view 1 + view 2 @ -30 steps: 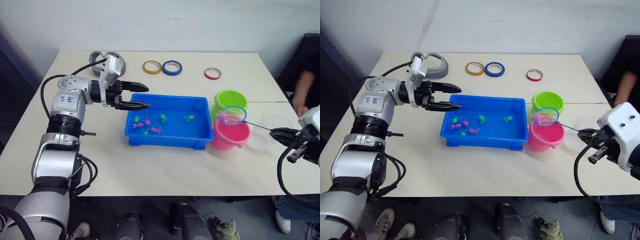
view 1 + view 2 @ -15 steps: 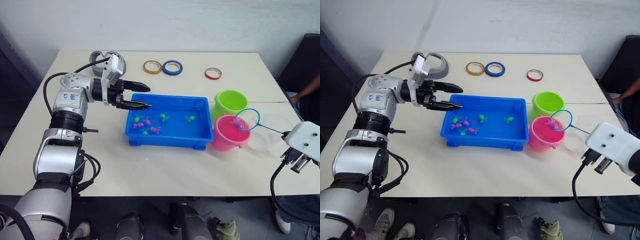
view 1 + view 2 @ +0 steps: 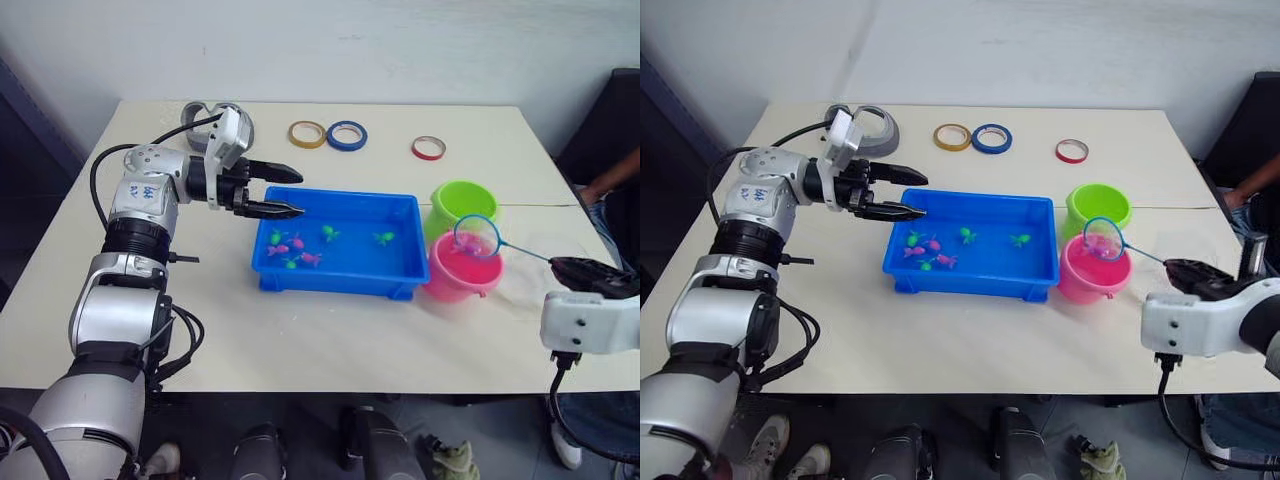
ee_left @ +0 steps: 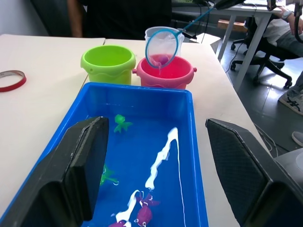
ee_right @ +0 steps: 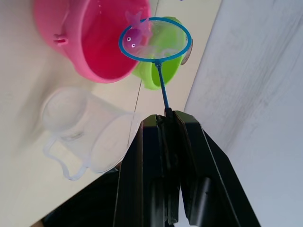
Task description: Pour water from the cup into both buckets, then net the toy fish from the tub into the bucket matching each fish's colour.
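Note:
The blue tub [image 3: 332, 285] sits mid-table with several green and pink toy fish [image 3: 298, 250] in shallow water. To its right stand the pink bucket [image 3: 452, 280] and, behind it, the green bucket [image 3: 460, 203]. My right gripper [image 3: 562, 266] is shut on the handle of a blue-rimmed net [image 3: 475, 237], whose hoop hovers over the pink bucket's far rim. One pink fish [image 5: 135, 33] lies in the net. The clear cup [image 5: 90, 137] rests on the table right of the pink bucket. My left gripper [image 3: 298, 193] hangs open above the tub's far left corner.
Yellow [image 3: 304, 133], blue [image 3: 346, 134] and red [image 3: 428, 148] tape rolls lie near the table's far edge. A grey object [image 3: 205, 115] sits at the far left corner. A person's arm [image 3: 610, 175] shows at the right edge, beyond the table.
My right wrist has turned over; the net swung a little right over the pink bucket, then back, with the pink fish still inside. The left arm has barely moved.

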Controlling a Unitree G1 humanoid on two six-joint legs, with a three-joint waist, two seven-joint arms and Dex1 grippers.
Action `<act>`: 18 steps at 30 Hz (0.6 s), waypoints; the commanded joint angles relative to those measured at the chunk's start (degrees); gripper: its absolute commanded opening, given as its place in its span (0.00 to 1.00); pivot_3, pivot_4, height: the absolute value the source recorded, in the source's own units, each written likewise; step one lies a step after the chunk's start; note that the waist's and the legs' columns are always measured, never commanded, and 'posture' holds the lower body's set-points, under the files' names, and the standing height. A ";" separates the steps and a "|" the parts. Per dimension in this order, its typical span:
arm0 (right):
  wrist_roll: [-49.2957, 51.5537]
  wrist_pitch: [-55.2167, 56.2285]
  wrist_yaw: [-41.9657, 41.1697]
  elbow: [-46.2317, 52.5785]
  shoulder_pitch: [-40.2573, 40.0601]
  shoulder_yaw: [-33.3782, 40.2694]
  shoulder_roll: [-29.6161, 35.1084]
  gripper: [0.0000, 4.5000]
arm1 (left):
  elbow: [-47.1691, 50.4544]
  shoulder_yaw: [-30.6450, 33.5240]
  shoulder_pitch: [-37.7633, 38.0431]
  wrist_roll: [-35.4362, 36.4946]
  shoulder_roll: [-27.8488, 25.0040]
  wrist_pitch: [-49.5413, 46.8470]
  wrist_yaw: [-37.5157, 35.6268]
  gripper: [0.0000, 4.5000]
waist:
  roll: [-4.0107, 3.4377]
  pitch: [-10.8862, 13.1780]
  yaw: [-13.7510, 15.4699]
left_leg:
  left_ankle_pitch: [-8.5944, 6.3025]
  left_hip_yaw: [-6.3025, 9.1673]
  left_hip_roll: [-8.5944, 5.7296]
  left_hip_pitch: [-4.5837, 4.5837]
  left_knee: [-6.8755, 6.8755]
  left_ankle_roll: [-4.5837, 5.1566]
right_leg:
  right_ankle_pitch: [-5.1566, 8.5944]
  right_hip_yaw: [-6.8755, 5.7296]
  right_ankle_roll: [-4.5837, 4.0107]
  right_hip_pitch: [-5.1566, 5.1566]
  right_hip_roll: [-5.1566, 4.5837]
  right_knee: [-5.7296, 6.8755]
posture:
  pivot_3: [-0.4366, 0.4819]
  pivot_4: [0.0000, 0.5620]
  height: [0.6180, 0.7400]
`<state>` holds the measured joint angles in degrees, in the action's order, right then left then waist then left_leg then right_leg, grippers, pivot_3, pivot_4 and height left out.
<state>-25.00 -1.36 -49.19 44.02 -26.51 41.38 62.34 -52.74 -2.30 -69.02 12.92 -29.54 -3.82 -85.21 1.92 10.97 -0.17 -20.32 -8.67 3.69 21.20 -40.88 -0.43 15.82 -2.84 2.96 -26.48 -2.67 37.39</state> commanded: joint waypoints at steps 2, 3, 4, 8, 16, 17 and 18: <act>-5.41 5.60 0.23 -1.20 -0.16 3.94 -2.19 0.00 | -0.34 0.71 -1.46 -0.27 -0.03 1.08 -1.03 0.80 | 0.00 0.00 -0.01 | 0.00 0.00 0.00 -0.01 -0.03 0.00 | 0.00 0.01 0.00 0.01 0.00 0.02 | 0.48 0.27 0.89; -6.06 6.48 0.45 -1.38 0.10 3.96 -2.70 0.00 | -0.40 0.71 -1.50 -0.26 -0.01 1.09 -1.06 0.80 | 0.00 0.00 -0.01 | 0.01 -0.01 0.00 -0.01 -0.05 -0.01 | 0.00 0.00 0.00 0.02 0.00 0.02 | 0.48 0.27 0.89; -7.27 7.31 0.80 -1.54 0.48 3.92 -3.00 0.00 | -0.43 0.71 -1.51 -0.26 0.01 1.14 -1.08 0.80 | 0.00 0.00 -0.06 | 0.01 -0.02 0.00 -0.02 -0.05 -0.01 | 0.00 0.00 0.00 0.03 0.00 0.03 | 0.48 0.27 0.89; -10.58 10.91 2.04 -2.06 1.56 3.79 -4.20 0.00 | -0.48 0.70 -1.49 -0.26 0.07 1.24 -1.15 0.80 | 0.00 0.00 -0.27 | 0.02 -0.01 0.01 -0.08 -0.06 -0.03 | 0.00 0.04 0.00 0.03 0.01 0.07 | 0.48 0.27 0.89; -15.13 16.05 4.14 -0.77 2.68 3.08 -7.57 0.00 | -1.08 0.75 -1.84 -0.28 0.23 1.69 -1.10 0.80 | 0.00 0.00 -0.19 | 0.03 -0.01 0.00 -0.07 -0.07 -0.05 | 0.00 0.04 0.00 0.03 0.01 0.09 | 0.48 0.27 0.89; -15.95 16.78 4.63 -0.69 2.75 2.92 -7.98 0.00 | -1.15 0.77 -1.87 -0.26 0.28 1.73 -1.06 0.80 | 0.00 0.00 -0.19 | 0.03 -0.01 0.00 -0.07 -0.07 -0.05 | 0.00 0.04 0.00 0.04 0.01 0.10 | 0.48 0.27 0.89; -17.69 17.61 5.86 -0.52 2.80 2.62 -8.72 0.00 | -1.23 0.79 -1.90 -0.25 0.32 1.80 -1.05 0.80 | 0.00 0.00 -0.16 | 0.03 -0.01 0.00 -0.08 -0.07 -0.05 | 0.00 0.03 0.00 0.04 0.01 0.10 | 0.48 0.27 0.89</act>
<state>-40.61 15.07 -45.10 42.36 -24.00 43.15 54.46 -54.69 -2.30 -69.04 12.89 -29.24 -2.91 -85.44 1.91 10.97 -0.34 -20.29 -8.68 3.69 21.13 -40.95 -0.48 15.82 -2.81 2.95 -26.45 -2.65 37.50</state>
